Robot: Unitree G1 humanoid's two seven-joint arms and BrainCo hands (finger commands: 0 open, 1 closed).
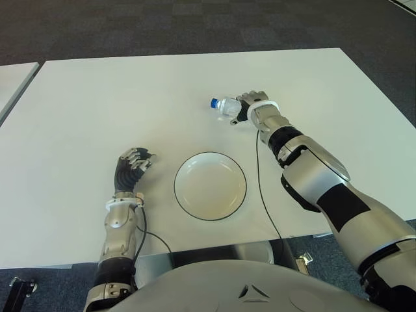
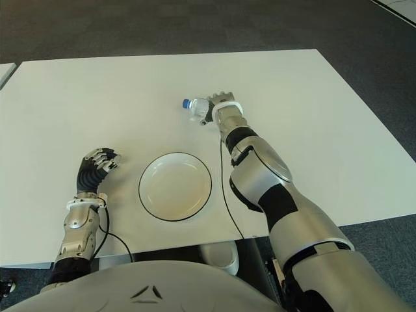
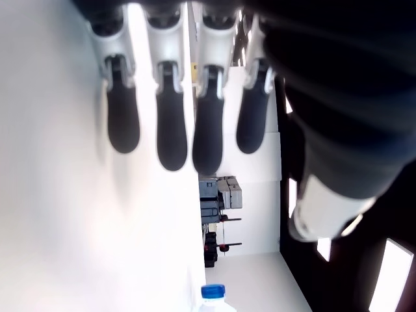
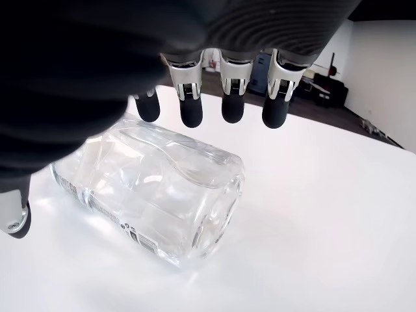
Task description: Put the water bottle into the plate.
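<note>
your right hand [image 1: 250,104] is over the water bottle [image 1: 225,106], which lies on its side on the table [image 1: 84,104], beyond the plate [image 1: 210,186]. in the right wrist view its fingers [image 4: 233,107] are spread above the clear body, not yet closed. wrap around the middle so it can't roll. nothing blocks the way to the plate. your left hand [image 1: 132,167], fingers loose and empty, shows left of the plate.

The water bottle [image 1: 227,106] is clear with a blue cap. The plate [image 1: 210,185] is cream-white with a thin dark rim, on a plain white table [image 1: 97,104]. The floor [image 1: 195,26] is dark grey carpet with a faint check.
</note>
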